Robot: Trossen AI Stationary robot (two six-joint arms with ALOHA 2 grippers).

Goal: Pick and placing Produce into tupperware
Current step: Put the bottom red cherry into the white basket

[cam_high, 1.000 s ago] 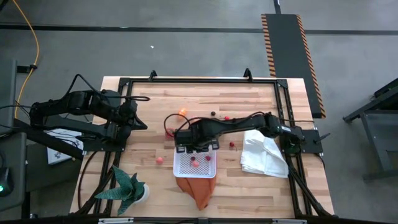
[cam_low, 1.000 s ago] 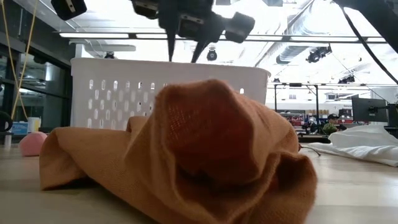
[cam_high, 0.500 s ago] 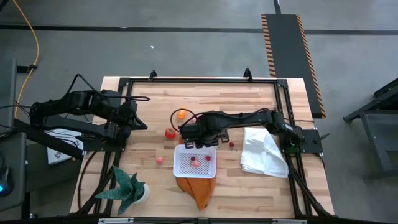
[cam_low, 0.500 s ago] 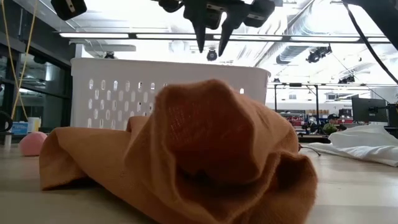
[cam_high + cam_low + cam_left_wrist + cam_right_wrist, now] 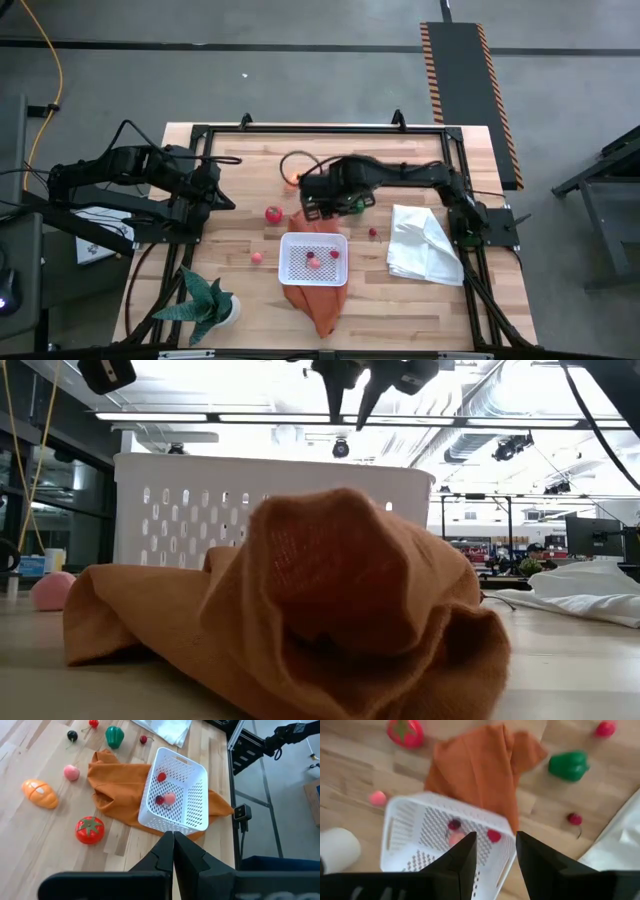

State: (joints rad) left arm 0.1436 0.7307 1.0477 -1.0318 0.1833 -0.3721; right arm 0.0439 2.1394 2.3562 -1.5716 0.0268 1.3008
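Note:
The white tupperware [image 5: 313, 259] sits on an orange cloth [image 5: 316, 305] near the table's front; three small produce pieces lie in it, a dark one [image 5: 454, 824], a pink one [image 5: 455, 839] and a red one [image 5: 494, 835]. A tomato [image 5: 272, 213], an orange piece [image 5: 40, 794], a pink piece [image 5: 257, 257], a green pepper [image 5: 568, 765] and small red pieces [image 5: 373, 232] lie on the wood around it. My right gripper [image 5: 492, 856] hangs open and empty, high above the cloth just beyond the tupperware's far rim. My left gripper [image 5: 172, 851] waits shut at the table's left.
A crumpled white cloth [image 5: 425, 245] lies at the right. A spiky green potted plant [image 5: 205, 303] stands at the front left corner. A black frame [image 5: 320, 128] runs around the table's edges. Bare wood shows along the far side.
My right gripper has risen and drawn back from over the tupperware toward the table's far edge, staying open with nothing between its fingers, and its wrist has rolled a little. The tupperware and the pieces in it have stayed put.

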